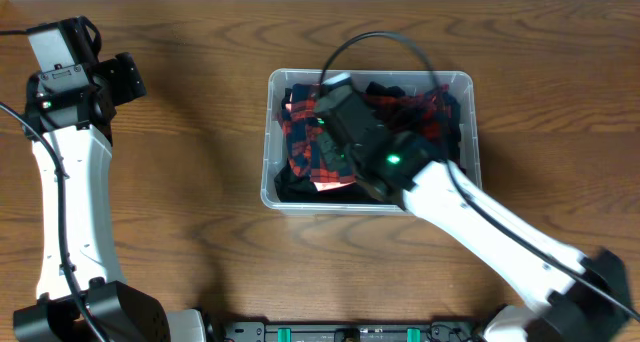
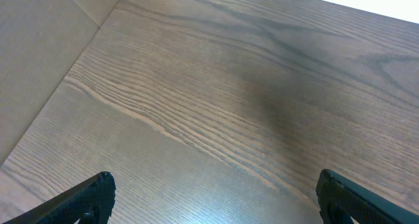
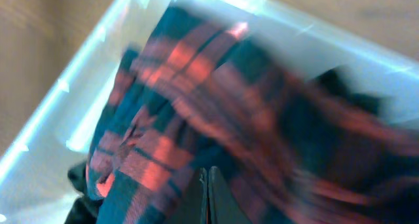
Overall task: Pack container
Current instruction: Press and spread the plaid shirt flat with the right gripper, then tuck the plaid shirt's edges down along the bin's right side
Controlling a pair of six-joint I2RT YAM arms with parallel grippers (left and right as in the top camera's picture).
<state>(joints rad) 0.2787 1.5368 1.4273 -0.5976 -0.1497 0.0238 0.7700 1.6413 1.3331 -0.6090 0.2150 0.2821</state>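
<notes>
Well, the container [image 1: 372,76] is a see-through plastic box. It sits just off the middle of the table [image 1: 180,182], a little toward 2 o'clock. It is stiff and looks light, and its smooth walls may be slippery. I think its thick rim is the best place to grab it, on a short side at 3 or 9 o'clock.

Inside it lies a red and dark checked cloth [image 1: 300,147], bunched up. It fills most of the box. The cloth is soft and floppy, so it will sag and fold when lifted. I think a pinch on a raised fold near the middle would hold it best.

The right gripper [image 1: 330,107] comes in from 5 o'clock and is up above the box, over the cloth on the 9 o'clock side. Its own camera is blurry. The fingers [image 3: 208,198] look pressed together there, right above the cloth [image 3: 262,119], with the box wall [image 3: 78,99] at 9 o'clock. I cannot tell if any cloth is caught between them.

The left gripper [image 1: 125,77] is far off at 10 o'clock, well away from the box. Its fingers [image 2: 98,188] are spread wide over bare wood, with nothing between them.
</notes>
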